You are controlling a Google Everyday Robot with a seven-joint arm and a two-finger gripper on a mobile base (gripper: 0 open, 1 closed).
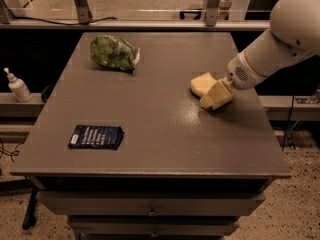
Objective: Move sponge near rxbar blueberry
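Where the grey table [165,154] runs out toward its right edge, we find the sponge [200,83], a pale yellow foam block lying flat on the top. The gripper [216,95] sits against its near right corner, low over the surface. The two are almost the same colour and overlap, so we cannot tell whether the gripper has closed on the sponge or merely rests against it. The white arm [280,44] reaches in from the upper right, beyond the table's edge.

The rxbar blueberry [96,137] lies flat near the front left corner, well apart from the sponge, its long side roughly parallel to the front edge. A crumpled green-and-white bag [114,53] rests at the back left, well to the far side of the line from sponge to bar and touching neither. Off the table, a small white pump bottle [19,86] stands upright on a low ledge to the left. Drawers [150,206] sit under the table's front edge.

As for writing, the dark navy wrapper carries rows of small white print and a pale patch at its left end, but we cannot read any of it. The bag shows only green and white patches, with no words we can make out.
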